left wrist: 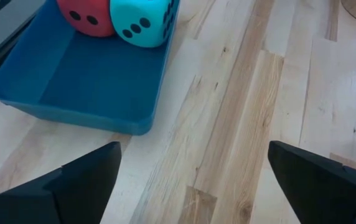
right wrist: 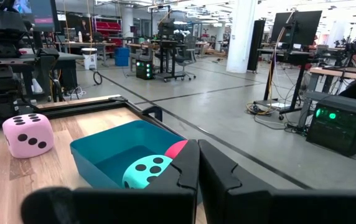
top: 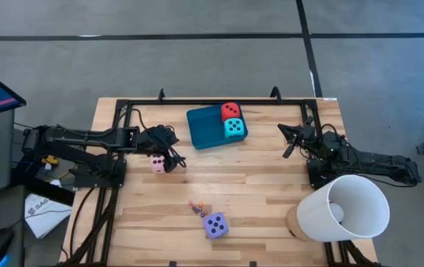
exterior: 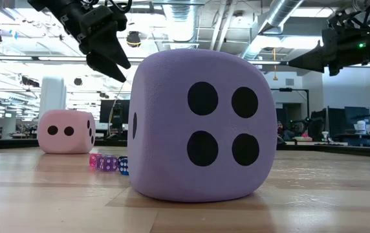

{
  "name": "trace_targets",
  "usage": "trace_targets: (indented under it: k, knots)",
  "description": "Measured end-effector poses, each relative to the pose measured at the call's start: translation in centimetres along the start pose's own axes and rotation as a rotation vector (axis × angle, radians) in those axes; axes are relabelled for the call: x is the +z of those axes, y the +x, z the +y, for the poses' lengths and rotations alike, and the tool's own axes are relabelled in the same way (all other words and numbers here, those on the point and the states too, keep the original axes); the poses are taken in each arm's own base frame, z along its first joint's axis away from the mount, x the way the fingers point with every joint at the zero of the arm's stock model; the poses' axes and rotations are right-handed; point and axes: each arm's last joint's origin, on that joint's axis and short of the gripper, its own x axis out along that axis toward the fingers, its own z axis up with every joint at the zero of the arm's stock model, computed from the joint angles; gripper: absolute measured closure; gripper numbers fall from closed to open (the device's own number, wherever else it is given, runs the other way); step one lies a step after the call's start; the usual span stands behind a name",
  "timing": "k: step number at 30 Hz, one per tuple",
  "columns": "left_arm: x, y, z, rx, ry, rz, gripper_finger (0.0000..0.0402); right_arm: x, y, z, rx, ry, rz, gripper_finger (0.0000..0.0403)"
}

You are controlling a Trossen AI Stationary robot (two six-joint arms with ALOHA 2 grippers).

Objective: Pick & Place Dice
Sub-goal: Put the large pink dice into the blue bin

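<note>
High view shows you the wooden bench (top: 256,185) with all four dice on it. The red die (top: 230,110) and the turquoise die (top: 233,128) sit side by side, touching, inside the teal tray (top: 201,127), which lies near the middle of the far edge of the bench. The pink die (top: 158,164) rests on the bare wood toward the left edge, and the left pincer (top: 169,158) is just beside it, its fingers spread apart and holding nothing; in the left wrist view you see these two dark fingers (left wrist: 81,180) wide from each other, with only wood between them and the tray ahead. The purple die (top: 215,225) stands near the front edge, about in the middle, with a few very small coloured dice (top: 196,207) close to it. In the low view the left pincer (exterior: 110,61) hangs above the bench, and the pink die (exterior: 66,131) lies lower and apart from it. The right pincer (top: 289,141) waits near the far right corner, its fingers pressed together and empty. A white cup (top: 343,208) stands upright near the front right corner.
</note>
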Motion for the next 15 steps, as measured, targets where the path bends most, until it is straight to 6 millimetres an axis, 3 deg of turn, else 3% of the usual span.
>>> trace_targets:
  k: [8, 15]
  knots:
    - [-0.4, 0.0, 0.2, 0.016, 0.007, 0.041, 0.0003, 0.0, 0.0, 0.0, 0.000, 0.000, 0.000, 0.0403]
    - [-1.3, 0.1, 1.5, 0.081, -0.006, 0.156, 0.0002, 0.0, 0.0, 0.0, 0.000, 0.000, 0.000, 0.0403]
